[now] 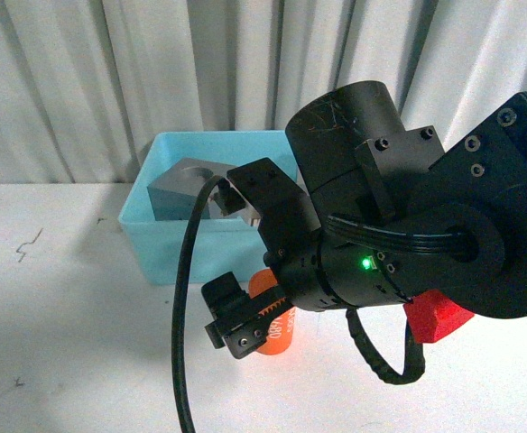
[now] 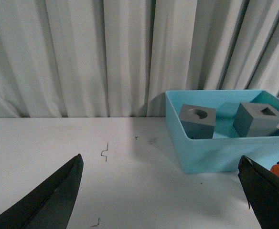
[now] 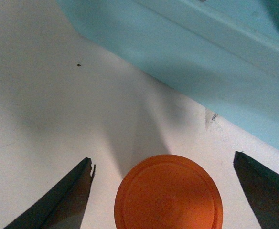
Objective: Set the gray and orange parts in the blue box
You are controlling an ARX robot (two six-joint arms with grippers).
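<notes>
**Right wrist view.** My right pincer (image 3: 163, 159) points down, jaws spread wide either side of the orange cylinder (image 3: 168, 193), which stands upright just outside the blue box (image 3: 201, 62). I judge the cylinder rigid, light and smooth, best pinched across its round flanks. The round-recess cube (image 2: 197, 121) and the square-recess cube (image 2: 259, 118) sit inside the box. My left pincer (image 2: 159, 161) gapes empty, well apart from the box.

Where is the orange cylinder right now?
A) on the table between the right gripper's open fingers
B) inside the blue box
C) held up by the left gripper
A: the orange cylinder stands on the table outside the blue box, with the right gripper open on either side of it.
</notes>
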